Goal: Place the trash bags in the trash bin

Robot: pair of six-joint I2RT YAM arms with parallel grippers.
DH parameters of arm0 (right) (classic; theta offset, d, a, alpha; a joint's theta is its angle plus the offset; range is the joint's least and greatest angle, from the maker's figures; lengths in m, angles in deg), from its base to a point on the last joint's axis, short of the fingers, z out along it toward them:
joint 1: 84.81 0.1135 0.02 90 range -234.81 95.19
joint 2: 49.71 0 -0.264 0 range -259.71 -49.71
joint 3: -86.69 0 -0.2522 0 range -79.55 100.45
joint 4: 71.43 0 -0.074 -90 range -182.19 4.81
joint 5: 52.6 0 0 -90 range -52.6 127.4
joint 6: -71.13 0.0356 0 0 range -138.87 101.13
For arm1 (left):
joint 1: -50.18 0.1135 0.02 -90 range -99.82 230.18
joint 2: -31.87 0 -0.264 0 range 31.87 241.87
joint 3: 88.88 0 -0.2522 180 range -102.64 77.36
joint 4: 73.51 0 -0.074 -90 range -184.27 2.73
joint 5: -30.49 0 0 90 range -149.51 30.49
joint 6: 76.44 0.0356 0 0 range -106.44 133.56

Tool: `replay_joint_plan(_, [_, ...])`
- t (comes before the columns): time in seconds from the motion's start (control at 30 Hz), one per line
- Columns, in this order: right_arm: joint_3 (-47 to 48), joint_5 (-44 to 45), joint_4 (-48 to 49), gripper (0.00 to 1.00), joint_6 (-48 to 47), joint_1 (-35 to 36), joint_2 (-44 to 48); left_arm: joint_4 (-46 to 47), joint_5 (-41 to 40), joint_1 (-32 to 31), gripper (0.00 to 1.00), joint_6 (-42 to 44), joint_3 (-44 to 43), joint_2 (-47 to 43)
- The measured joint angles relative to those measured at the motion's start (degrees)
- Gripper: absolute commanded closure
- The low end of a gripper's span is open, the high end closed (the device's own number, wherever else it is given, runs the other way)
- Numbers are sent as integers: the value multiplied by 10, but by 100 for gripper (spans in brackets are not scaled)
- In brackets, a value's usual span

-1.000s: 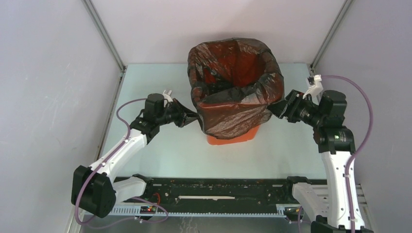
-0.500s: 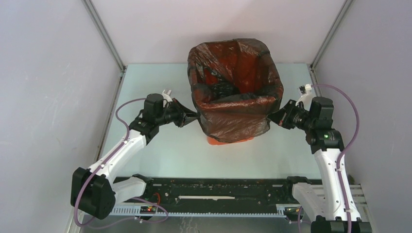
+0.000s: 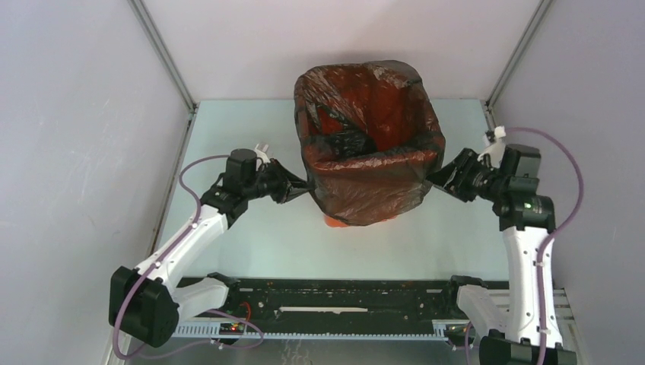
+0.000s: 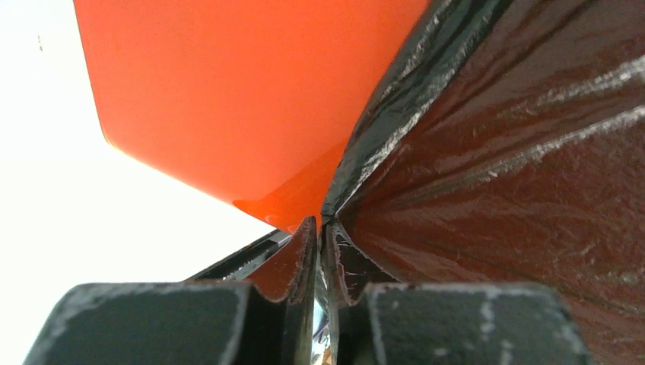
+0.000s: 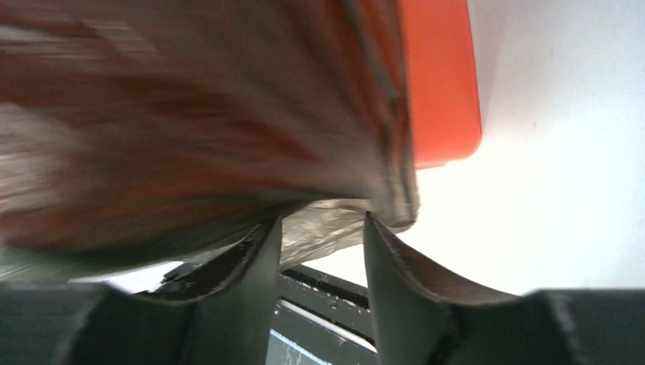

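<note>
From where I stand, the trash bag (image 3: 369, 182) is already inside the trash bin (image 3: 357, 221), which stands on the table (image 3: 243, 129) between the 2 arms. The mouth of the bag is open and its hem is folded outward over the rim, hanging down the near side so that only the bottom of the orange shows. The left tool (image 3: 303, 187) is clenched on a fold of the hem at the left side of the bin (its wrist view shows the 2 fingers pressed together with black film between them, just beside the orange wall). The right tool (image 3: 436, 178) is at the right side with its fingers apart. The hem lies between them, but I do not see them pinch it, and that view is blurred. The danger, I think, is an uneven pull. If the left tool drags outward while the right side is loose, the hem may slip off the right corner and fall in, or the light bin may tilt or slide toward the left arm. The film is thin, so a hard pull over the rim could also tear it.
</note>
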Motion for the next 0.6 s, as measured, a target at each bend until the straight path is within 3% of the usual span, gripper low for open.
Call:
replay_joint_plan(0.17, [131,2,-53,38,-3,-7,3,-36,-10,0,70,13,-22,-20])
replay_joint_plan(0.33, [268,25,-110,33,-9,-7,-16,-66,-17,2,65,39,-73,-31])
replay_joint_plan(0.43, [346,28,-96,26,-7,-1,-44,-73,-16,2,65,53,-90,-33])
replay_joint_plan(0.6, [460,56,-57,23,6,103,-138,-69,-3,2,68,49,-85,-33])
